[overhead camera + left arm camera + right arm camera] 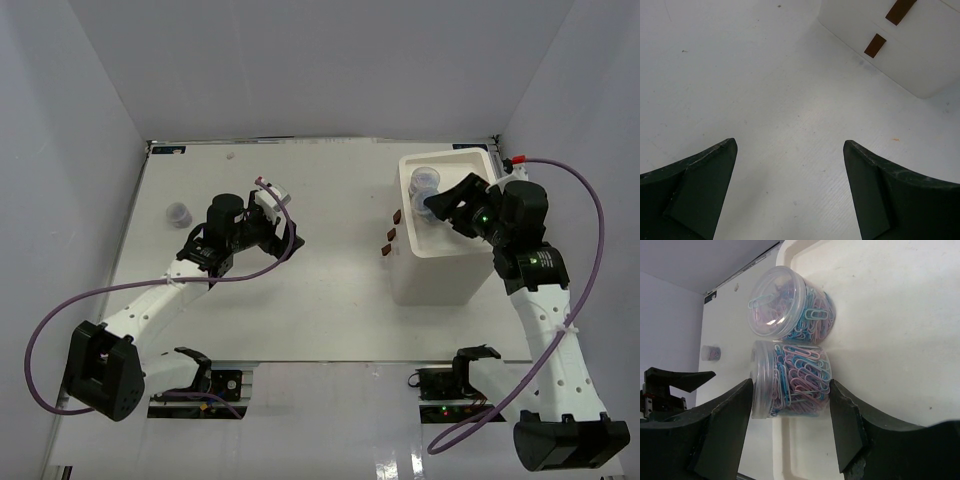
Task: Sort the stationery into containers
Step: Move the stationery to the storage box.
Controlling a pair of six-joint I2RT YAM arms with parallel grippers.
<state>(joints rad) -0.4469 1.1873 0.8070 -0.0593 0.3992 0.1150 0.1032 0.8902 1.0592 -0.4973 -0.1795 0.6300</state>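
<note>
**A:** Where is the jar now?

**B:** The right hand (790, 402) is pinching one clear jar (790, 385) between its two fingers, in the tray top of the white organiser (880, 315). A second jar (790, 305) sits in the same tray, just beside it and nearly touching. I cannot tell if the held jar rests on the tray floor or hangs a little above it.

**A:** And the other arm?

**B:** The left hand (790, 145) is spread wide and holds nothing. It is above the surface (740, 75), near the drawer side of the organiser. A third jar (178, 212) stands alone at the far left of the surface, well apart from that hand.

**A:** How will that one handle?

**B:** I judge it light and stiff. But the plastic wall is smooth and round, so it can slip or turn between the fingers. The paper clips (800, 375) inside are loose and may shift. I would take it across the middle of the body, below the lid, with moderate pressure. A hard squeeze near the lid could maybe pop it off.
</note>
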